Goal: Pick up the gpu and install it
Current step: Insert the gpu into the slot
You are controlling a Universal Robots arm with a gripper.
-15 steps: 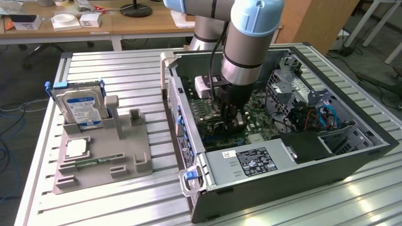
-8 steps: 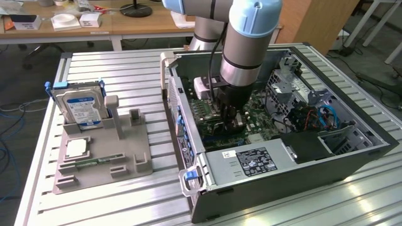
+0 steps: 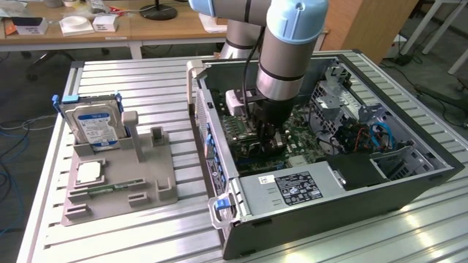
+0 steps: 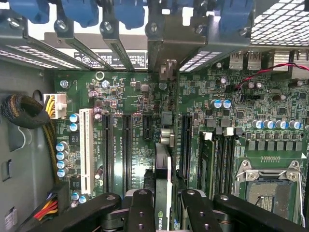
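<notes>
In the wrist view the gpu (image 4: 163,166) appears edge-on as a thin black card with a green logo. My gripper (image 4: 163,205) is shut on it, one black finger (image 4: 141,208) on each side. The card hangs over the green motherboard (image 4: 140,96), between two long black expansion slots (image 4: 126,150) and close above the board. In the exterior view the arm reaches down into the open computer case (image 3: 329,208), with the gripper (image 3: 268,138) and the gpu (image 3: 273,145) low over the board.
A white slot (image 4: 86,150), capacitors and a cable bundle (image 4: 21,113) lie beside the slots, and blue slot-cover clips (image 4: 79,12) line the case wall. Outside the case a grey fixture (image 3: 117,186) holds a hard drive (image 3: 93,125), a processor (image 3: 87,172) and a memory stick (image 3: 109,189).
</notes>
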